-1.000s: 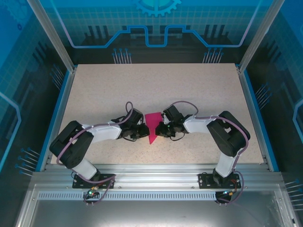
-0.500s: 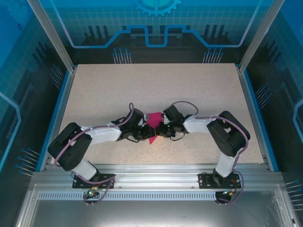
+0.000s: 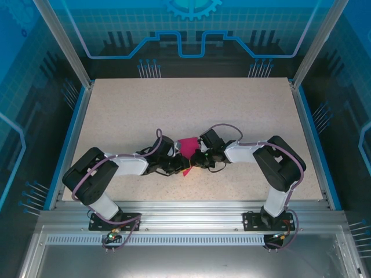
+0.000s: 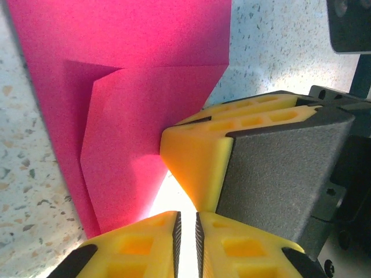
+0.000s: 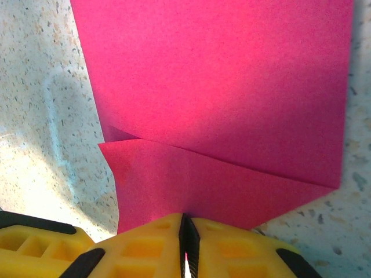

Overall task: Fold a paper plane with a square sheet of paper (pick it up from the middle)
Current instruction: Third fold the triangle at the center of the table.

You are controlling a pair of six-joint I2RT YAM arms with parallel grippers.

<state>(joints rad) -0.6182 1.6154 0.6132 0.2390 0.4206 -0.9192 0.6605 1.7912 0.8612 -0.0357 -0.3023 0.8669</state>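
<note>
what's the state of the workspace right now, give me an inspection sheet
surface: speckled beige table, no marks seen
job's things: pink paper partly folded, with angled flaps creased, sitting between the two pincers
clutter: nothing seen
pincers: left pincer has its jaws slightly open beside the paper; right pincer has its jaws slightly open at the paper's edge; cannot tell whether either pinches it
cables: purple cables loop along both arms, off the paper
surroundings: blue panelled walls on three sides, aluminium rail at the near edge
</note>
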